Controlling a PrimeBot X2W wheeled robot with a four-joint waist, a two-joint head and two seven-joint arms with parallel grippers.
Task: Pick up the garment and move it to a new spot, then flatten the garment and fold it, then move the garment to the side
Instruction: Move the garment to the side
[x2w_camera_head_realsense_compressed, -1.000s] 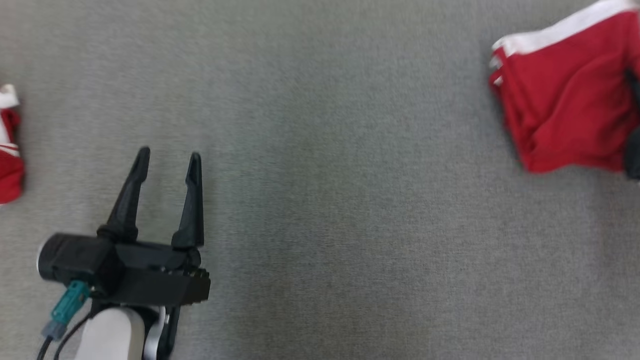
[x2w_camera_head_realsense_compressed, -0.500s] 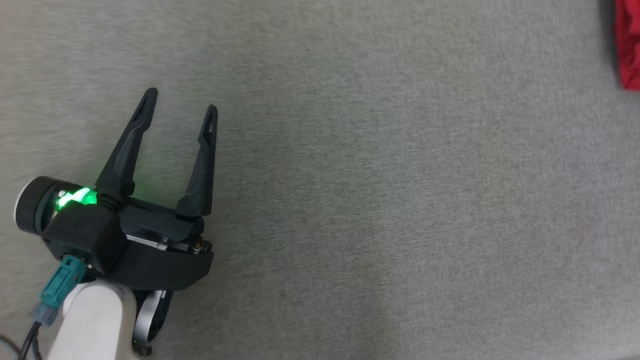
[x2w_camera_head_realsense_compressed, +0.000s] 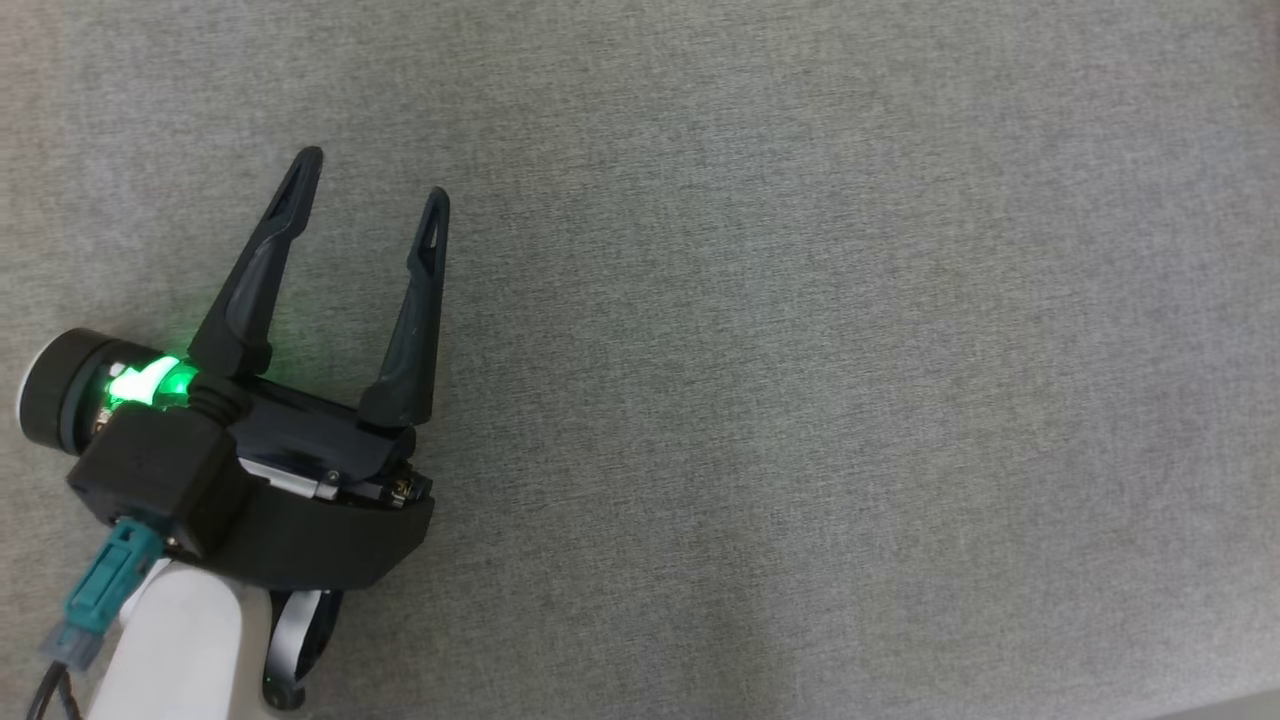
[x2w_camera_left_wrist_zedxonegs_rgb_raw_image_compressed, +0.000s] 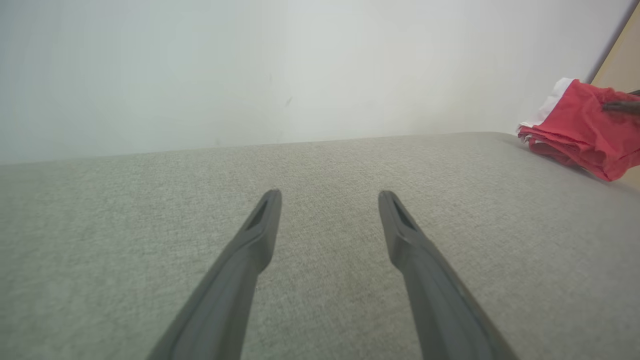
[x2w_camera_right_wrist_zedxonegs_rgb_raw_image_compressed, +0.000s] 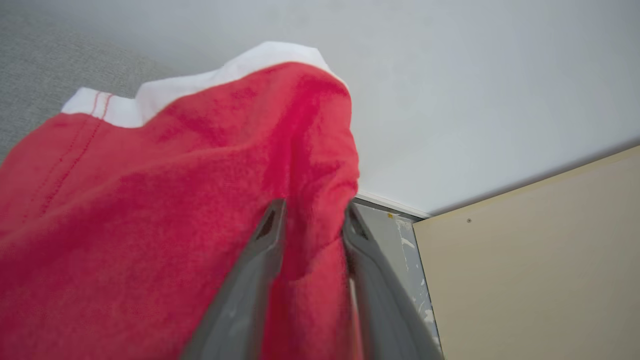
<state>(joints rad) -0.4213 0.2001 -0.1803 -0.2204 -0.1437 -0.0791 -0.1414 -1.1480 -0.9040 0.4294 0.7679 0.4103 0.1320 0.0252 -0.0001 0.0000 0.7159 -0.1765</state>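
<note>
Right gripper (x2w_camera_right_wrist_zedxonegs_rgb_raw_image_compressed: 312, 215): jaws narrowly apart, fold of red garment (x2w_camera_right_wrist_zedxonegs_rgb_raw_image_compressed: 150, 200) between fingers; can't tell if pinched or loose. Cloth extends beyond the left finger, white trim on top edge. Left gripper (x2w_camera_head_realsense_compressed: 373, 175): jaws wide, nothing held, over bare grey surface (x2w_camera_head_realsense_compressed: 800, 350). From left wrist view, garment sits folded at surface's far right corner, well apart from left jaws, nothing between. White wall (x2w_camera_left_wrist_zedxonegs_rgb_raw_image_compressed: 250, 65) behind; beige panel (x2w_camera_right_wrist_zedxonegs_rgb_raw_image_compressed: 540, 260) just beside garment.
</note>
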